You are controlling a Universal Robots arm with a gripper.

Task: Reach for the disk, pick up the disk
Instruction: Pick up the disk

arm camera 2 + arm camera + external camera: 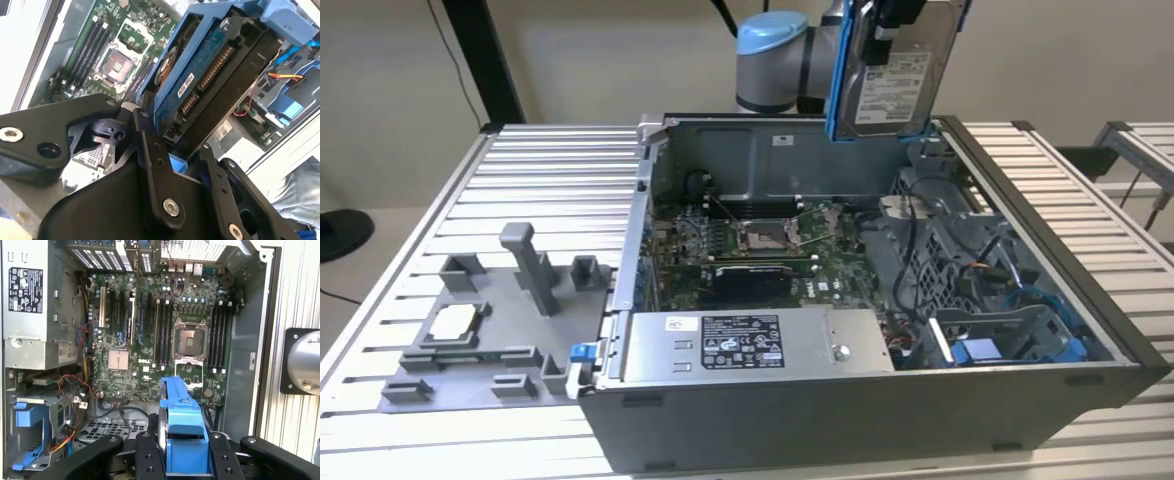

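I have the disk in my gripper, lifted clear above the open computer case, over its back wall beside my blue-capped arm joint. In the exterior view the disk hangs upright, its white label facing the camera and a blue rail running down the edge on the exterior view's left.

In the second wrist view my black fingers are closed onto the disk, one on each side, with its blue circuit board and connector row showing between them. In the first wrist view the blue rail sits squeezed between the finger bases; exactly where the pads meet the metal I cannot quite make out.

Below the disk lies the case's green motherboard with its empty processor socket. The grey power supply lies along the case's front wall.
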